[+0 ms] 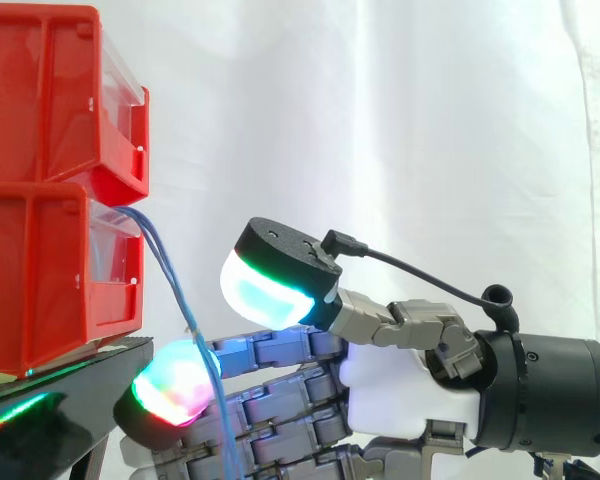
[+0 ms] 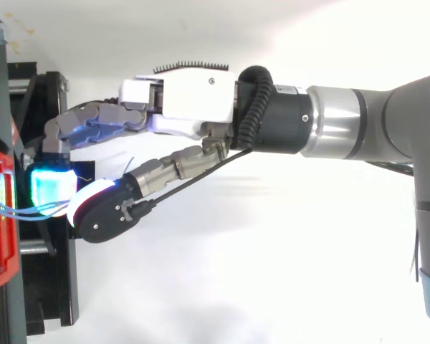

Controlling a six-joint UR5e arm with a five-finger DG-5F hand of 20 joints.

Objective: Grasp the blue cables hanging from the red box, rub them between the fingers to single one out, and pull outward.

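Where blue cables [image 1: 166, 266] drop from the red box [image 1: 40, 285] rim, robot hand [image 1: 390, 392] spread, thumb raised clear of them.

You find the black stand [image 1: 70, 400] just beyond the hand [image 1: 400, 395]; the lower of two stacked red bins [image 1: 30, 290] rests on it.

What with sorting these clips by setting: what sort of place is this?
Likely a robotics lab test rig: stacked red bins on a black stand before a white curtain, blue cables hanging from the lower bin, and a robot hand at them.
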